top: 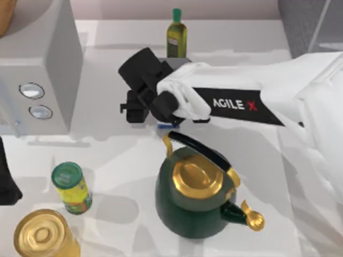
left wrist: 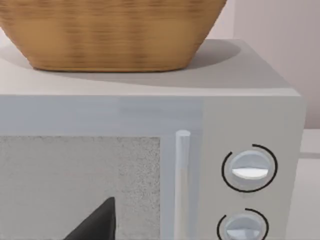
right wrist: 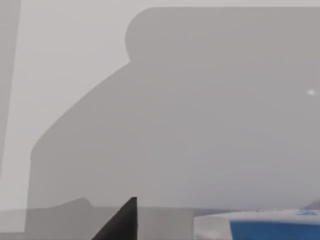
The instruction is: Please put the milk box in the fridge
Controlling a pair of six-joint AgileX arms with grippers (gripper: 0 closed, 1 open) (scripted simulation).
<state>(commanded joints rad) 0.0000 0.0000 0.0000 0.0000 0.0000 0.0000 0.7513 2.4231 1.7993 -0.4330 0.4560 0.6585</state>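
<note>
**Covering the milk box at centre frame**

Stretched in from the right edge of the top view: the right arm, with the right hand [top: 147, 104] black and bulky above the tabletop [top: 107, 155] at centre frame. How wide or narrow its grip is: cannot tell.

Peeking out just below that hand: one milk box [top: 163, 126], seen from above as a sliver of blue. From the right wrist, a white top with a blue face beneath it [right wrist: 260, 229].

Counted around it:
- one green and gold kettle [top: 195, 193], just below the milk box
- one olive oil bottle [top: 176, 35], top centre
- one green can [top: 72, 187], lower left
- one gold-lidded jar [top: 43, 235], bottom-left corner
- one pale grey box [top: 48, 64], upper left, with two dials [top: 31, 90]
- one basket [left wrist: 110, 30] on top of that box
- one fridge [top: 305, 24], dark and speckled, in the upper-right corner

Parked at the left edge: the left arm [top: 6, 184]; grip not discernible.
</note>
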